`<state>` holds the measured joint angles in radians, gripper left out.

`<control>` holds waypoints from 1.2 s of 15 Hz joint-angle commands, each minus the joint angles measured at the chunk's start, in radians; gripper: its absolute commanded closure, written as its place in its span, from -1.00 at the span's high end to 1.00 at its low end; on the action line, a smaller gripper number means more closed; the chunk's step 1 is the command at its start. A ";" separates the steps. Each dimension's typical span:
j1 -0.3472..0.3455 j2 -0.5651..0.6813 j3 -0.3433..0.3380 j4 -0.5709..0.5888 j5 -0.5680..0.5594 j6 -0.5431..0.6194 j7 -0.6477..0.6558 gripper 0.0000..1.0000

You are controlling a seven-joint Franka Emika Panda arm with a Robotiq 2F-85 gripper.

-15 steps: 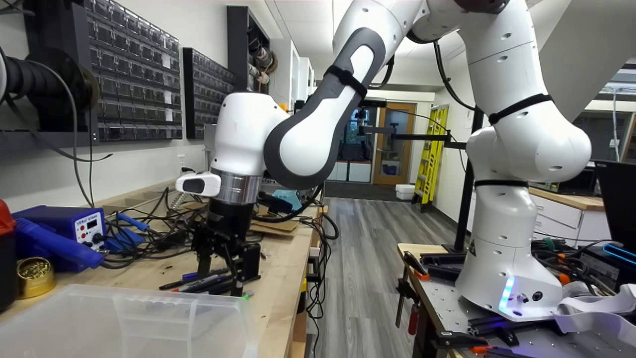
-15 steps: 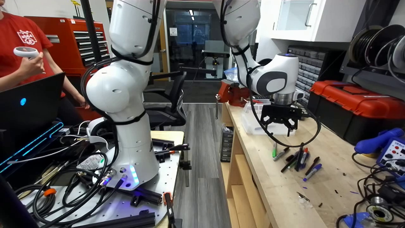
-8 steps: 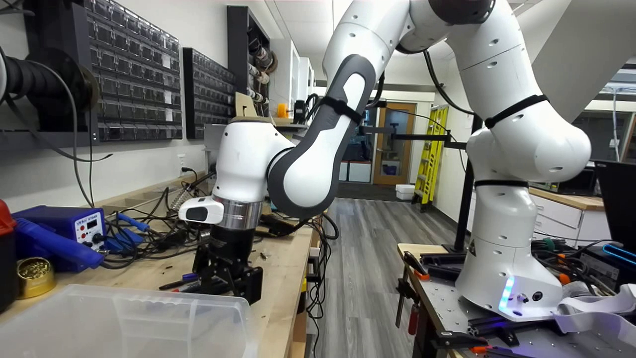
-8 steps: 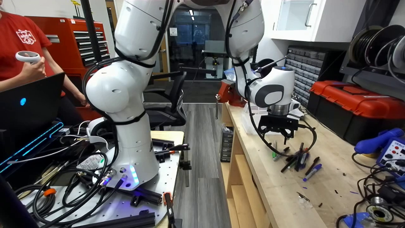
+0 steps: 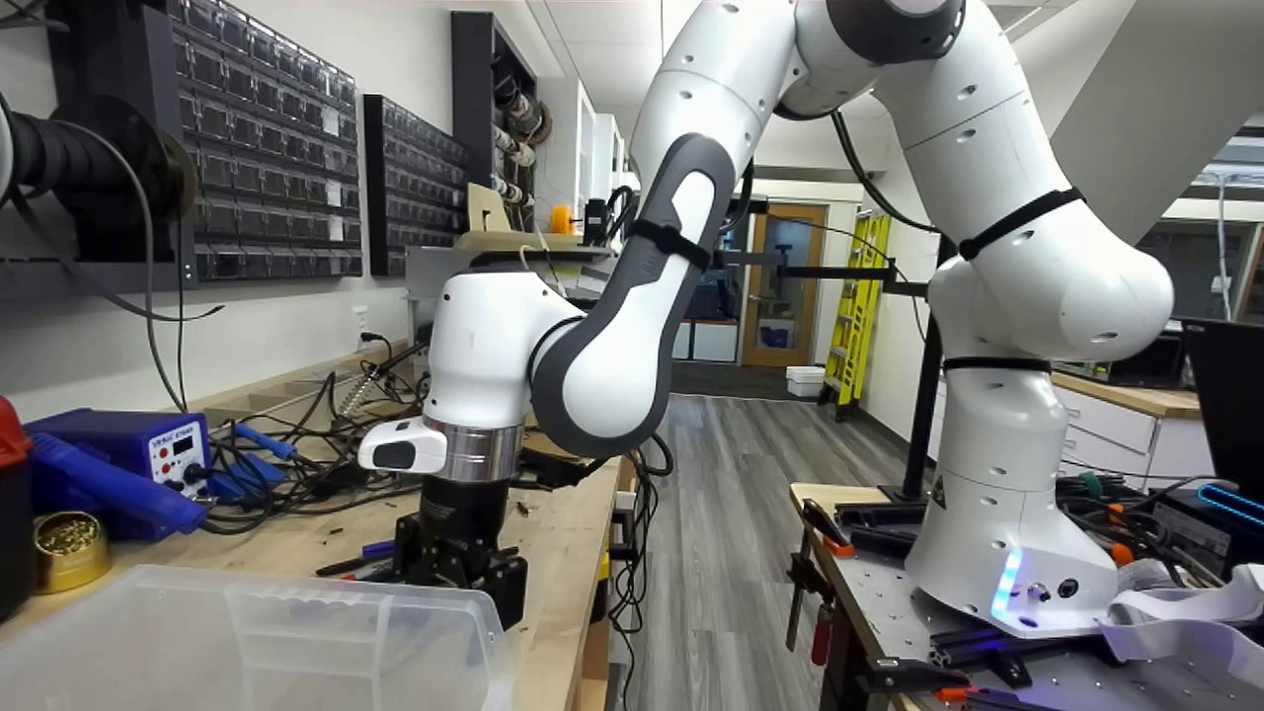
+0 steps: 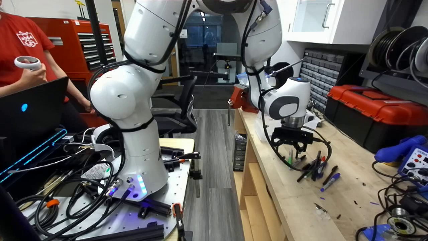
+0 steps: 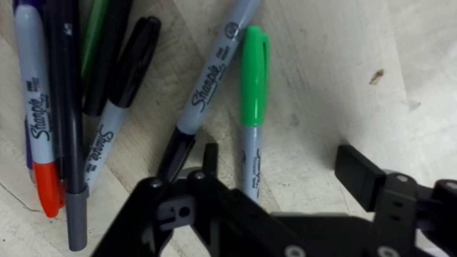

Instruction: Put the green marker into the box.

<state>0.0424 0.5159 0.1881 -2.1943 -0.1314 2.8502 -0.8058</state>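
Observation:
The green marker (image 7: 254,78), with a bright green cap and grey body, lies on the wooden table. It also shows in an exterior view (image 6: 290,160) and is hidden in the other exterior picture. My gripper (image 7: 284,167) is open and empty above it. In the wrist view the marker's body lies between the two fingers, nearer the left one, and its lower end is hidden by the gripper. The gripper shows in both exterior views (image 5: 464,583) (image 6: 300,147). The clear, milky box (image 5: 306,622) stands beside the gripper; it is partly hidden behind the gripper in an exterior view (image 6: 262,129).
A grey Sharpie with a black cap (image 7: 214,75) lies close left of the green marker, its cap by the left finger. More pens lie further left, including a red-capped Sharpie (image 7: 35,107). A blue soldering station (image 5: 128,454), a toolbox (image 6: 378,117) and cables stand around.
The gripper has moved down towards the table, close to the green marker, and slightly towards the box. The fingers have begun to close. The pens and the box have not moved.

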 commanded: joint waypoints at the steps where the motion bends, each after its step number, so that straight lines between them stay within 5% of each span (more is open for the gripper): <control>1: -0.050 0.012 0.040 0.007 -0.013 0.009 -0.012 0.09; 9: -0.083 0.005 0.056 0.015 -0.006 -0.002 -0.013 -0.94; 18: -0.016 -0.120 -0.002 0.003 -0.027 -0.084 0.119 -0.91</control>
<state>-0.0122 0.4831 0.2235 -2.1752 -0.1309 2.8336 -0.7763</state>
